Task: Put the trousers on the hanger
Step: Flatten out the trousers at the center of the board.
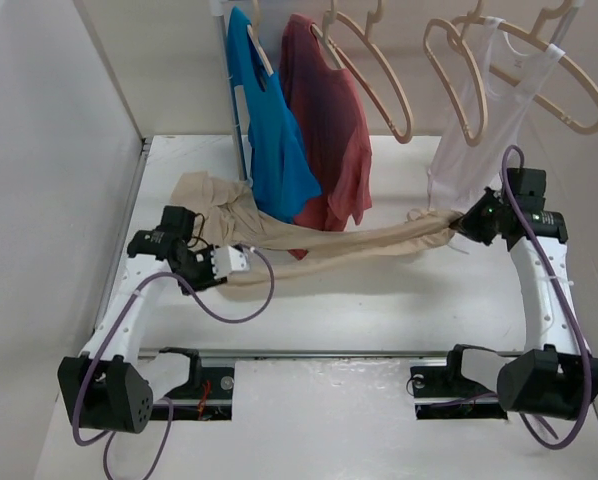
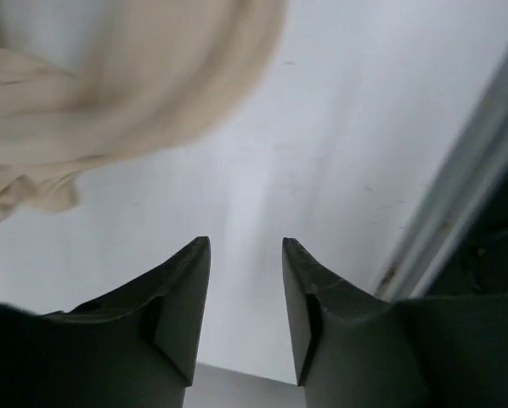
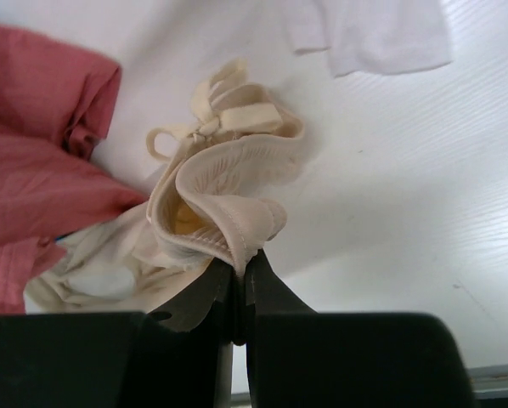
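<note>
The beige trousers (image 1: 319, 242) lie stretched across the table from a bunched heap at the left to my right gripper. My right gripper (image 1: 461, 226) is shut on a fold of their banded end (image 3: 228, 178), with its fingertips (image 3: 262, 276) pinched on the fabric, well above the table. My left gripper (image 1: 237, 262) is open and empty, low over the bare table beside the trousers' front edge; the cloth (image 2: 110, 85) shows ahead and to the left of it (image 2: 245, 246). Several pale wooden hangers hang at the back; two empty ones (image 1: 379, 85) (image 1: 457, 85) are in the middle.
A blue T-shirt (image 1: 269, 130) and a dull red T-shirt (image 1: 329, 140) hang at the back, their hems over the trousers. A white vest (image 1: 479, 120) hangs just behind my right gripper. A wall panel (image 1: 59, 150) borders the left side. A metal rail (image 1: 329, 352) runs along the table's front.
</note>
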Robot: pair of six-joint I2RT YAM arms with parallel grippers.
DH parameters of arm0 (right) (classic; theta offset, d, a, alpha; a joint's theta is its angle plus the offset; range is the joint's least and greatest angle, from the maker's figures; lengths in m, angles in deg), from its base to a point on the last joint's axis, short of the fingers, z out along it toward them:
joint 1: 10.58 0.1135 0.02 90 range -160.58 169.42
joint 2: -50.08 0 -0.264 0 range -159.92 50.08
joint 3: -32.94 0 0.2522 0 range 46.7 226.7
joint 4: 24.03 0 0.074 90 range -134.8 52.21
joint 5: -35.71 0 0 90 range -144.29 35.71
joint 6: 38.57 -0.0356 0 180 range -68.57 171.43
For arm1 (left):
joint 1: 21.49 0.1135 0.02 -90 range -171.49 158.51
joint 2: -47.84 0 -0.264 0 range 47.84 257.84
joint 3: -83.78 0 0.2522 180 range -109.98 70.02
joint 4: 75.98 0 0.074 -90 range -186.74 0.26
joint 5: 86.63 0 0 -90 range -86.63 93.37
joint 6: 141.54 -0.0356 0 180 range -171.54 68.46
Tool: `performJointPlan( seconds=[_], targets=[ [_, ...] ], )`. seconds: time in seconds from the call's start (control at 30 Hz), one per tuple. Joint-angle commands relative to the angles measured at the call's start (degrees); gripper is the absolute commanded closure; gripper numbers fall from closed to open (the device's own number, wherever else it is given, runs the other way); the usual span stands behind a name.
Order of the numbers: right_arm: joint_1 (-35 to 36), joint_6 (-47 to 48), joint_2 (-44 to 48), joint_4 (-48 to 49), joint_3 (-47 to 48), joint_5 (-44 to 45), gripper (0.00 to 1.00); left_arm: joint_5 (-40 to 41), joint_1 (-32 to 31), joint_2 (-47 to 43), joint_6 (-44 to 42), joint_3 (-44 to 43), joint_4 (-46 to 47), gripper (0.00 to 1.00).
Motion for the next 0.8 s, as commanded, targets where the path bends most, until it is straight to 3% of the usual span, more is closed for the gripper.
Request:
performJointPlan(
  seconds=[0.0,0.07,0.27,0.37,0.67,0.77],
  targets=[
    [-3.19,1.24,1.35,0.36,1.35,2.38,1.00,-1.90,-2.19,-0.58,-2.41,2.08,-8.16,0.63],
    [-4.25,1.24,0.83,0.36,2.75,3.16,1.00,-5.76,-2.19,1.08,0.47,2.08,-5.89,0.45],
    [-5.49,1.86,-1.01,1.68,2.15,1.68,1.00,-4.21,-2.72,6.79,18.04,5.76,21.60,0.42],
    [-5.49,1.86,-1.02,2.82,0.31,2.28,1.00,-2.71,-3.94,12.74,28.23,5.16,33.90,0.36],
    [-5.49,2.38,0.21,3.97,-2.07,2.90,1.00,6.17,-6.49,23.32,22.12,6.91,43.69,0.22],
    [-5.49,2.38,0.21,4.58,-2.78,2.90,1.00,8.02,-7.11,26.91,21.59,8.40,47.03,0.26]
  ],
)
